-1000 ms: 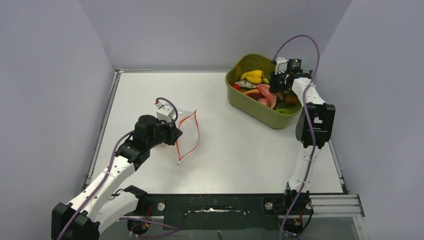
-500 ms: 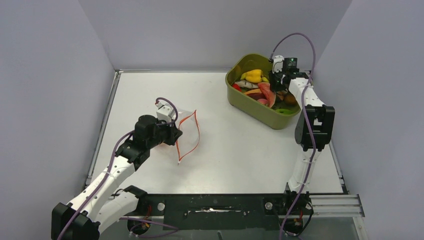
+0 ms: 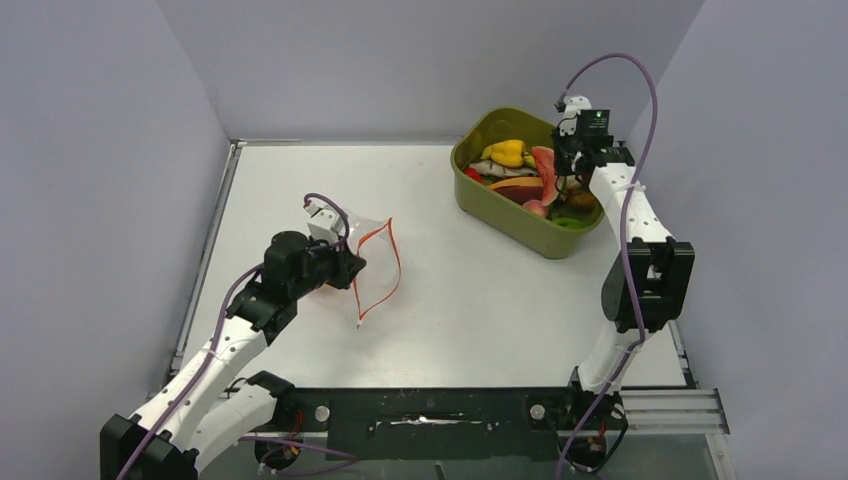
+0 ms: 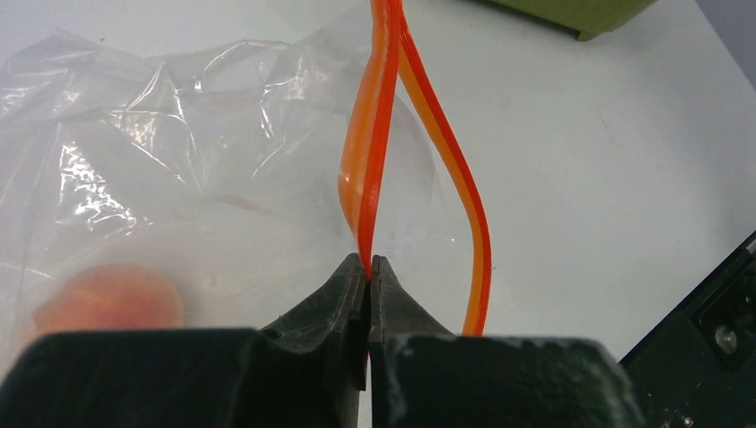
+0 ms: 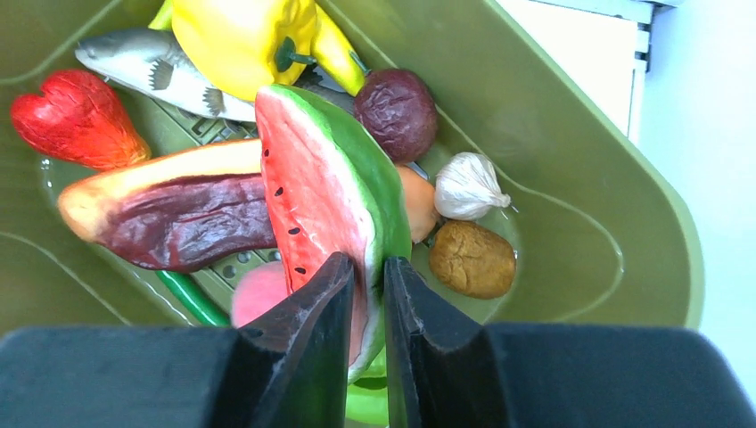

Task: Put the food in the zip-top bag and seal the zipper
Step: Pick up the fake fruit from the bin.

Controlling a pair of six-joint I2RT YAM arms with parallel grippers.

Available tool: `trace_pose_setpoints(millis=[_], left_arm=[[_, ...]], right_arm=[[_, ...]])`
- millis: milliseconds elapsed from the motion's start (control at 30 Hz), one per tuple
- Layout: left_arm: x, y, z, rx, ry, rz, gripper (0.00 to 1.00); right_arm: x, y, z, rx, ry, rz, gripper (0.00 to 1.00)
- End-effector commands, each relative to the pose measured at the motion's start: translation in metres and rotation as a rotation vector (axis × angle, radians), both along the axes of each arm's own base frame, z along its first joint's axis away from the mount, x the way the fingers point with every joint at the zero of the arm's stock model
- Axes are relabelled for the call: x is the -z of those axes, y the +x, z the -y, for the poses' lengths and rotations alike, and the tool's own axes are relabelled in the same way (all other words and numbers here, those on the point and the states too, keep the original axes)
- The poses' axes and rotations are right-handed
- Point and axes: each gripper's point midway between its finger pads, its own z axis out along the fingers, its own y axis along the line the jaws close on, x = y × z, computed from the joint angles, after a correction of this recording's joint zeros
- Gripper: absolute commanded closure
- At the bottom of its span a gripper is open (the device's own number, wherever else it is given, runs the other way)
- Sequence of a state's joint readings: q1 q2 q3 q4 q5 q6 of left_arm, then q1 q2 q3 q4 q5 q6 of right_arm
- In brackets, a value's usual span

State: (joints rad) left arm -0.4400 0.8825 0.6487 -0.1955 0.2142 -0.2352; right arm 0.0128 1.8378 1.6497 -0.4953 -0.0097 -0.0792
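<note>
Observe that the left fingers [image 4: 361, 278] are closed on one lip of the zipper [image 4: 365, 178] and hold it upright. The other lip bows away from it, so the mouth of the zip-top bag [image 4: 178, 160] stands open. The bag rests crumpled on the bench [image 3: 480, 300], left of centre, well apart from the olive-green tub [image 5: 553, 134] at the far right. Note that the right fingers [image 5: 346, 272] grip the watermelon slice [image 5: 312, 187] at its near end, across the rind, over the tub. You will find the yellow pepper [image 5: 241, 36] and the dark purple piece [image 5: 397, 111] lying in the tub beyond the slice.
</note>
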Motion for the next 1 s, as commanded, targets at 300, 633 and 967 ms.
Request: trace_pose_setpoints(millis=[300, 633, 967], left_arm=[[-0.041, 0.010, 0.022, 0.014, -0.221, 0.124, 1.00], [-0.045, 0.025, 0.029, 0.025, -0.196, 0.120, 1.00], [-0.047, 0.024, 0.035, 0.103, -0.150, 0.159, 1.00]], right_arm=[[-0.093, -0.062, 0.004, 0.246, 0.160, 0.156, 1.00], [-0.129, -0.110, -0.024, 0.131, 0.239, 0.172, 1.00], [-0.141, -0.164, -0.090, -0.067, 0.395, 0.117, 1.00]])
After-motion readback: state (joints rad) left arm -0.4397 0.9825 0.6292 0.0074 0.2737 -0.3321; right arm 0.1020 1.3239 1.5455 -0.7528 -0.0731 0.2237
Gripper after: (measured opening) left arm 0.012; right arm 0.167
